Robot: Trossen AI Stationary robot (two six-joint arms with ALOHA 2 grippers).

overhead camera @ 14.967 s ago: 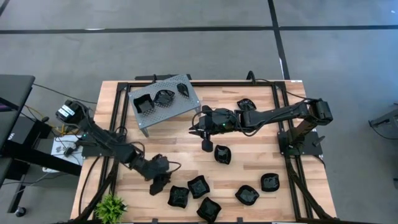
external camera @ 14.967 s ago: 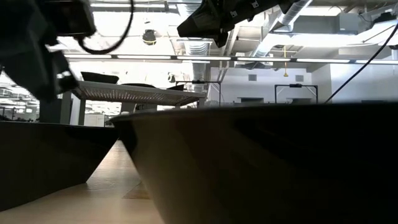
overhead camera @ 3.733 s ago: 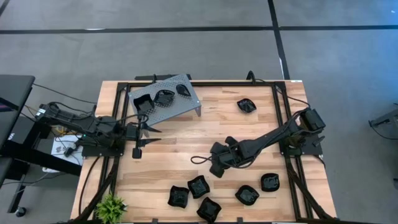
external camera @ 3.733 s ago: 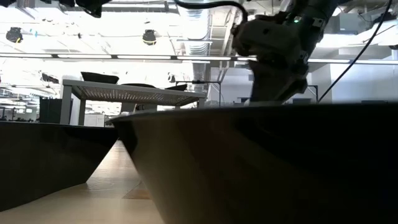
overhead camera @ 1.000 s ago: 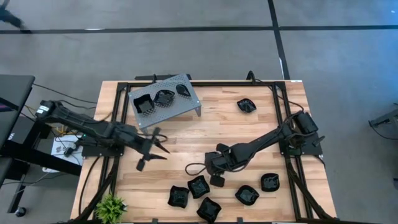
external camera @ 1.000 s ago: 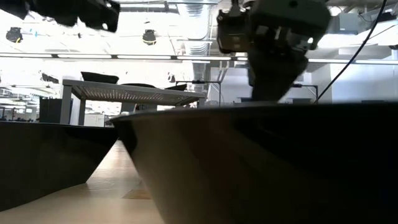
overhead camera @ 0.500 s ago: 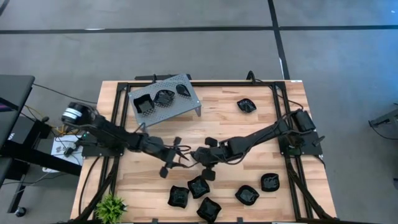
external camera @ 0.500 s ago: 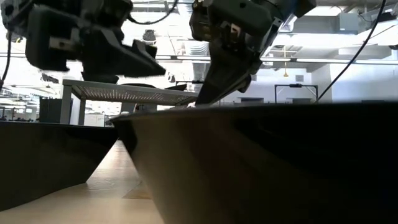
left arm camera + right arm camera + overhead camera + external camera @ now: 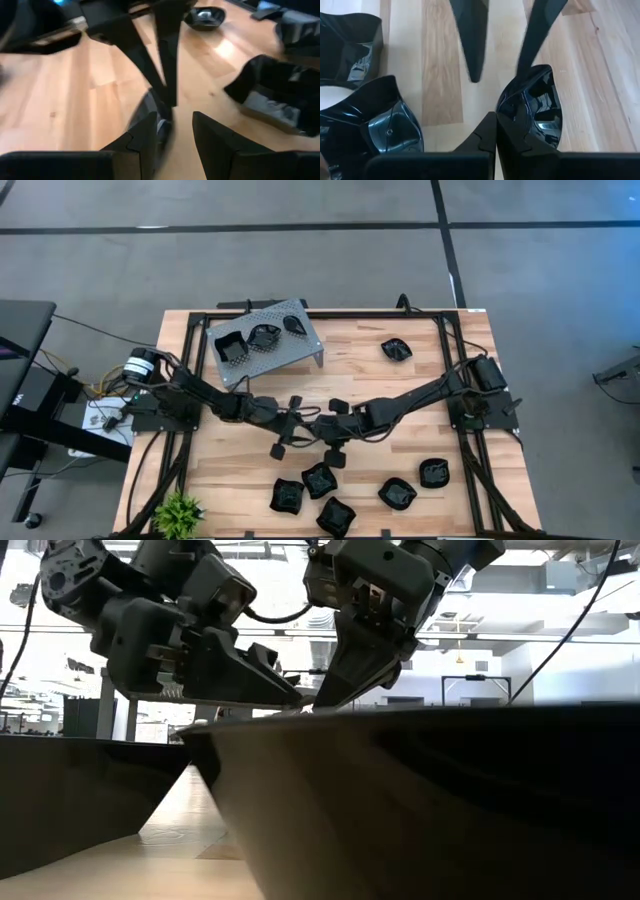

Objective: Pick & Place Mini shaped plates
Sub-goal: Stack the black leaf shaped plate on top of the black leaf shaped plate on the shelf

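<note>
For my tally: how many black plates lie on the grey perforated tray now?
3 plates on the tray: one at its left end, one in the middle, one near its far right corner. From above, none seems hidden.

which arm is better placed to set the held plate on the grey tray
Left: its open gripper flanks the plate pinched by the right gripper, and the tray sits on its side.

Two dark jointed arms
Matte black segments, looped black cables; each claw (image 9: 288,423) (image 9: 337,448) ends in two tapered black fingers.
</note>
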